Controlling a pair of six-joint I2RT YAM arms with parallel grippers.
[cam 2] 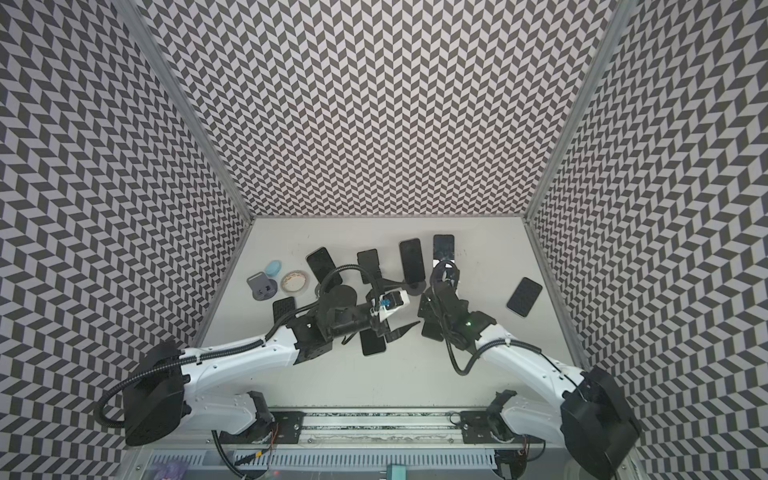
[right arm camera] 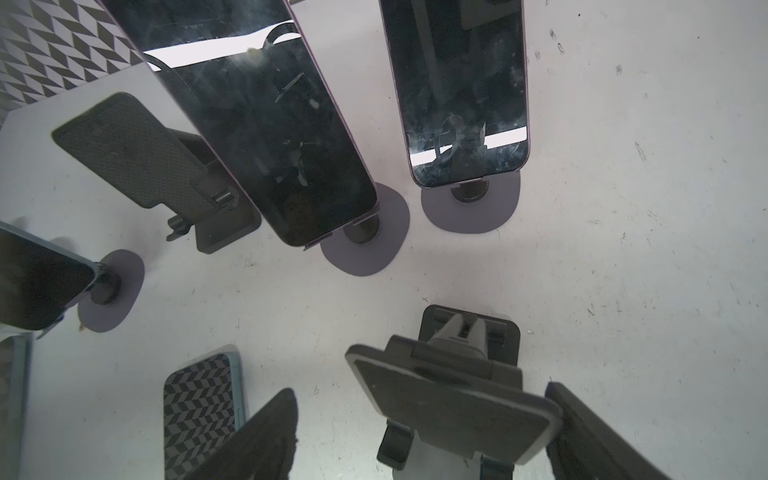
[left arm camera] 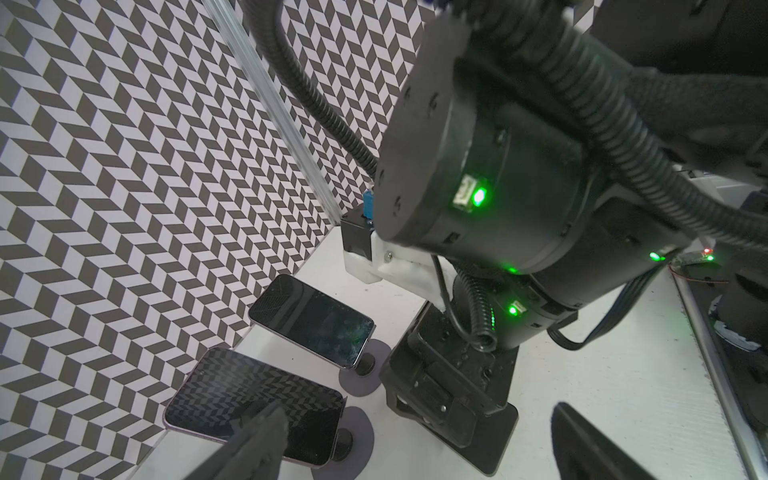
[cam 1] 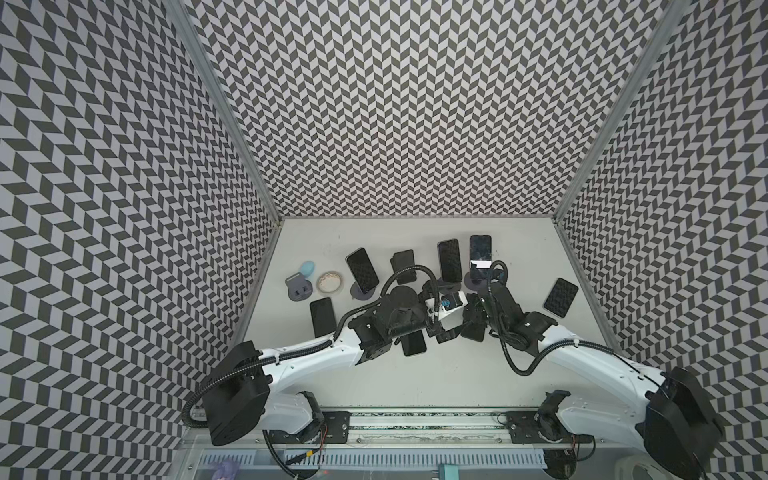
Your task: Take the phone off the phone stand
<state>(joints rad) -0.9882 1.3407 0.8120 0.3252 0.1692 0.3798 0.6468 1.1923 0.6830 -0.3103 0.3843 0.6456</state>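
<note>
Item, left gripper (left arm camera: pixel 417 411): we found its fingers (left arm camera: pixel 257 440) spread wide and empty, over the table (cam 1: pixel 415 382) near its middle.
Item, right gripper (right arm camera: pixel 419 395): fingers apart, straddling an empty stand (right arm camera: pixel 453 399), gripping nothing; whether one finger touched the plate we could not tell.
Item, near phone (right arm camera: pixel 266 124): propped on its stand (right arm camera: pixel 365 245) toward the far edge, just beyond the right gripper; a second phone (right arm camera: pixel 461 91) stood just beside it.
Item, flat phone (cam 1: pixel 561 297): lying near the right edge.
Hazards, as we judged them: the jaws closing on the empty stand instead; slick glass slipping from the grip; the light base tipping or dragging; a wide finger knocking the second phone; the two arms, standing close, colliding.
</note>
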